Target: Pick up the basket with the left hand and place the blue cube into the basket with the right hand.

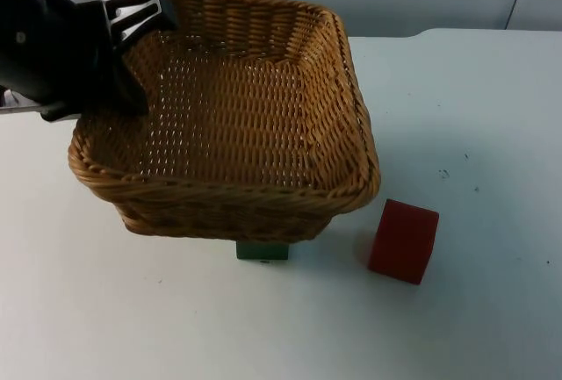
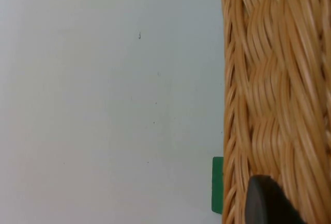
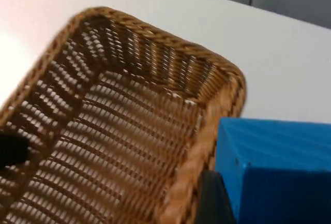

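blue cube (image 3: pixel 279 169) is pinched by the right end effector (image 3: pixel 209 203) just beside the rim of the woven wicker basket (image 1: pixel 228 117), which is empty. the left end effector (image 1: pixel 132 20) is clamped on the basket's upper-left rim. a red cube (image 1: pixel 404 241) and a green block (image 1: pixel 262 251) lie on the white bench (image 1: pixel 474 117).

The left arm (image 1: pixel 61 55) is glossy black; its gripper (image 1: pixel 145 11) has a grey ribbed bracket and black fingertips (image 2: pixel 266 200).
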Tool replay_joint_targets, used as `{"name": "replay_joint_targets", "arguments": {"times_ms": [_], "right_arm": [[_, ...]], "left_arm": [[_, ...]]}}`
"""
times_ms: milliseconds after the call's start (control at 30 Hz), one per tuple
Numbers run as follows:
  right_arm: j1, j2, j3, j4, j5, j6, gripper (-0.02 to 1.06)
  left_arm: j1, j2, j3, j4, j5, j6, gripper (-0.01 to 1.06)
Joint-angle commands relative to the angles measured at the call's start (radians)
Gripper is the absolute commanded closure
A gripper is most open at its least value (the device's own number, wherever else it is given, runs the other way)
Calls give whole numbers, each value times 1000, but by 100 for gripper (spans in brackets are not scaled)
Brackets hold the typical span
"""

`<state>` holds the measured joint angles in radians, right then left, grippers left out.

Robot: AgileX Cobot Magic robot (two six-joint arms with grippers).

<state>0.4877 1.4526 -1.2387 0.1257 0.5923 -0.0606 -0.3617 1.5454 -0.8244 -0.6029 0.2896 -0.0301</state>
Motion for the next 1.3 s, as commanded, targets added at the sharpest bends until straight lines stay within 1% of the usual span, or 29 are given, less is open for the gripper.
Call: {"name": "replay_joint_targets", "arguments": {"times_ms": [0,33,133,200,333,400,467,700,800,900,1033,1267], "right_arm": [[75,4,-9,2,-112,-9,105],[75,4,-9,2,-112,-9,105],[141,41,-9,2,-169,-9,105],[175,73,-11,2,-190,-9,105],[209,143,-11,2,-219,-9,105],[212,151,-11,2,-225,-9,105],[221,207,-11,4,-267,-9,105],[221,324,-11,11,-301,-9,105],[223,358,-30,21,-299,-9,105],[228,395,-65,31,-276,-18,105],[259,469,-163,31,-188,-52,105],[269,504,-182,27,-155,-52,105]], "left_arm": [[0,-15,-1,-20,-18,-2,105],[0,-15,-1,-20,-18,-2,105],[0,-15,-1,-20,-18,-2,105],[0,-15,-1,-22,-18,-2,105],[0,-15,-1,-22,-18,-2,105],[0,-15,-1,-22,-18,-2,105],[0,-15,-1,-22,-18,-2,105],[0,-15,-1,-44,-18,-2,105],[0,-15,-1,-44,-18,-2,105],[0,-15,-1,-46,-14,-2,105],[0,-15,-1,-51,-12,-2,105],[0,-15,-1,-56,-11,-2,105]]}}
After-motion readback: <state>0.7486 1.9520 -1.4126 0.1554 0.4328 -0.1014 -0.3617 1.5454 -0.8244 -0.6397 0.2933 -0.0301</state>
